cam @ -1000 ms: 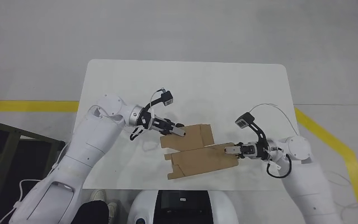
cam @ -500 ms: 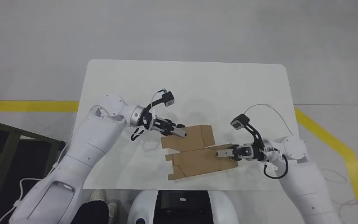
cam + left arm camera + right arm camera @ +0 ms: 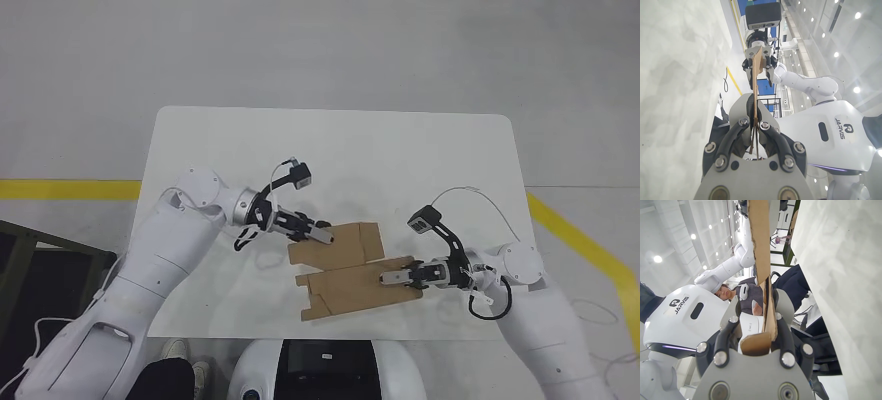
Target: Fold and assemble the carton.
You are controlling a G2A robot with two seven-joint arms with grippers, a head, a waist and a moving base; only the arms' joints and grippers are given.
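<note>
Brown flat carton (image 3: pixel 345 270) over the white table (image 3: pixel 400 150), my left gripper (image 3: pixel 322 238) pinched onto one edge, my right gripper (image 3: pixel 386 276) partly open astride the opposite end.

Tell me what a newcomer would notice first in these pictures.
A flat, unassembled brown cardboard carton stretches between the two grippers over the near half of the white table. The left gripper is pinched shut on one end of it. The right gripper straddles the opposite end, open.

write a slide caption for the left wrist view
Left gripper shut on the carton, right gripper open around its far end.
</note>
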